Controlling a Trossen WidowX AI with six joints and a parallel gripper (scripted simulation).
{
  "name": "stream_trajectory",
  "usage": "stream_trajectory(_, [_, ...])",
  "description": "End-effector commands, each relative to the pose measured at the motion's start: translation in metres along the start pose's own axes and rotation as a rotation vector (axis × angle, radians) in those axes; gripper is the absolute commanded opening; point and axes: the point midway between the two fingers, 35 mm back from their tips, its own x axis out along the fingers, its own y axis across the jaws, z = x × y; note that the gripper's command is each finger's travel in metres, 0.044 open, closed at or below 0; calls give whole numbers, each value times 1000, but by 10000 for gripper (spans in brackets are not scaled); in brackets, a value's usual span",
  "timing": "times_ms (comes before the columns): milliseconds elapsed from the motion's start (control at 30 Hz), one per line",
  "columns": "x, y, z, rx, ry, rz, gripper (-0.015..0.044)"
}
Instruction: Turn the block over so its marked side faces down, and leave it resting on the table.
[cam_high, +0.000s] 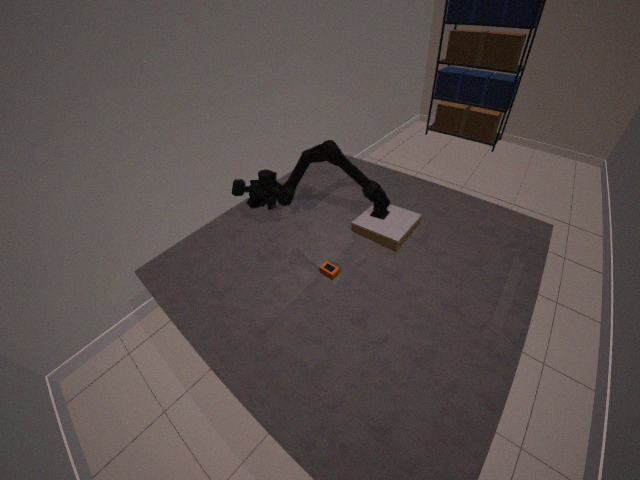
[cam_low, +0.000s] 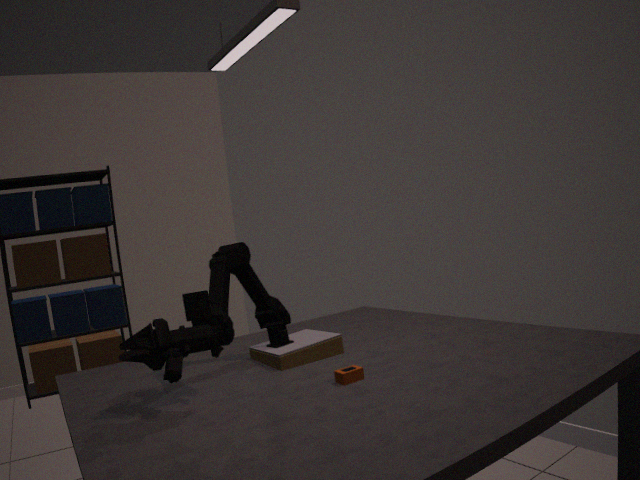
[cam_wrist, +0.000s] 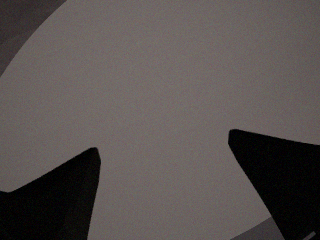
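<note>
My black two-fingered gripper (cam_low: 119, 350) (cam_wrist: 166, 147) stands wide, grasping nothing. The orange rectangular block (cam_high: 329, 270) (cam_low: 349, 375) rests on the grey table (cam_high: 392, 330) (cam_low: 289, 423), about seven o'clock from my base in the top view, dark mark up; the whole turnover remains.

- Tabletop (cam_high: 392, 330) (cam_low: 310, 428): matt, mottled like stone.
- Pedestal (cam_high: 408, 223) (cam_low: 313, 354), mid-frame: wood-like sides.
- Block (cam_high: 335, 273) (cam_low: 349, 377): smooth, plastic-looking.
</note>
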Motion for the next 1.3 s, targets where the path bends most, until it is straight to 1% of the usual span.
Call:
stream_trajectory(0, [-1,-2,1,8,-8,-5,426])
stream_trajectory(33, [-5,-8,6,32,-33,-20,440])
stream_trajectory(133, [-30,-40,30,169,-188,-85,440])
stream_trajectory(233, [-64,-67,54,309,-368,-113,440])
stream_trajectory(400, [-113,-92,81,457,-587,-88,440])
stream_trajectory(567, [-161,-104,100,568,-771,-14,440])
stream_trajectory(767, [-220,-109,115,672,-962,130,440])
stream_trajectory(967, [-283,-103,122,748,-1112,338,440])
stream_trajectory(1133, [-333,-92,121,788,-1188,548,440])
stream_trajectory(1267, [-372,-80,115,804,-1209,731,440])
